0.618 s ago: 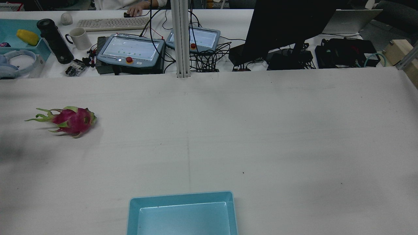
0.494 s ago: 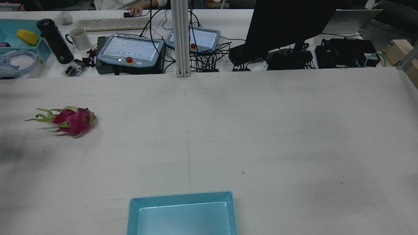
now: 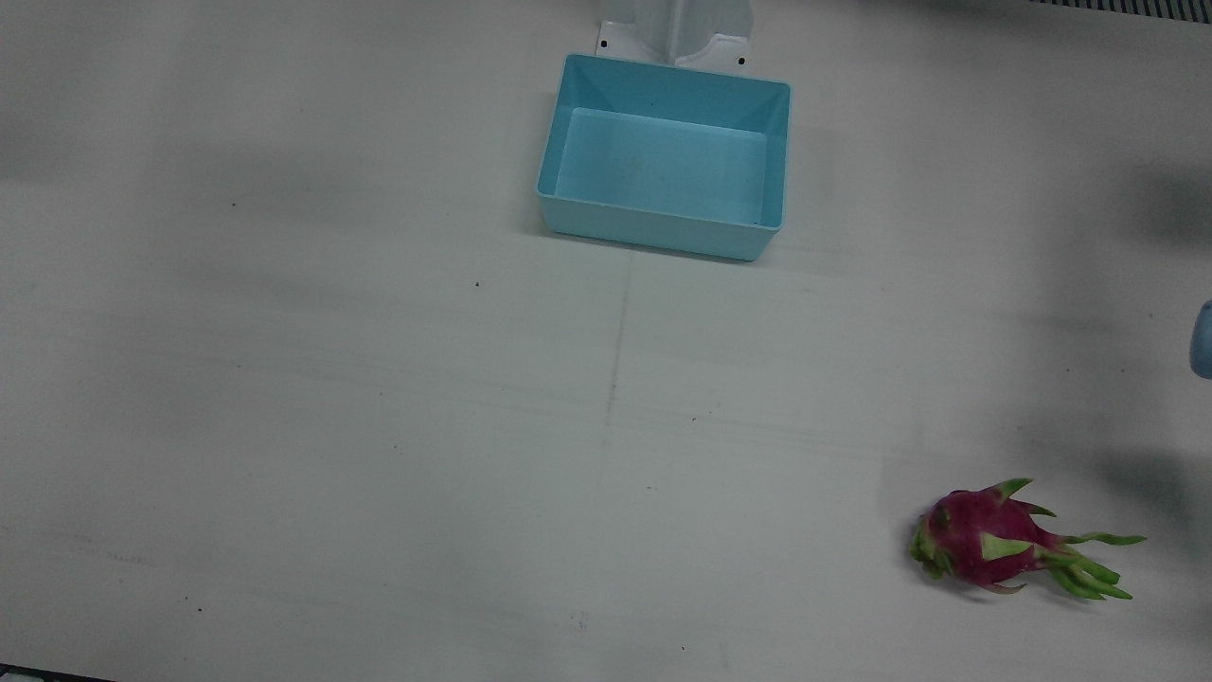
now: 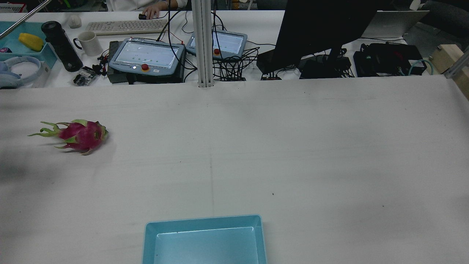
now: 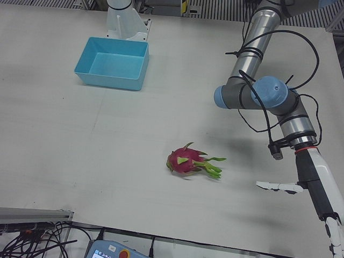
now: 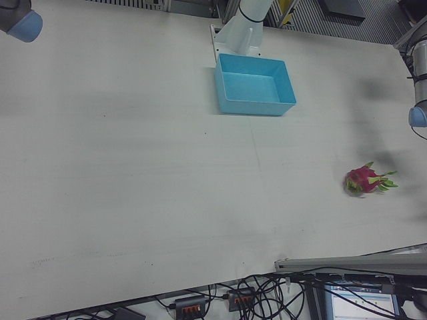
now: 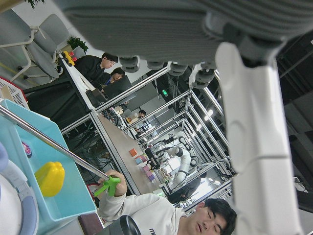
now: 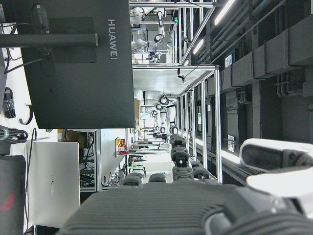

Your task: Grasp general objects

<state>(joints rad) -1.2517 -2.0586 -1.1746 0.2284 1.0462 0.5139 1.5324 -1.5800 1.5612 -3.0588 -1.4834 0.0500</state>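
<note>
A pink dragon fruit [image 3: 985,542] with green scales lies on its side on the white table, alone; it also shows in the rear view [image 4: 80,135], the left-front view [image 5: 185,161] and the right-front view [image 6: 362,180]. My left hand [image 5: 317,193] hangs above the table to the fruit's right in the left-front view, well apart from it, fingers spread and empty. One straight white finger [image 7: 254,122] shows in the left hand view. My right hand [image 8: 171,205] shows only in its own view, empty, with one finger [image 8: 279,156] extended; it faces away from the table.
A light blue bin [image 3: 663,237] stands empty at the robot's side of the table, also in the rear view [image 4: 203,222]. Beyond the far edge are pendants [image 4: 146,55], a monitor [image 4: 318,29] and cables. A person holds a thin metal rod [image 4: 22,16].
A thin metal rod has come into the rear view at the upper left, beyond the table. The dragon fruit and the bin have not moved.
</note>
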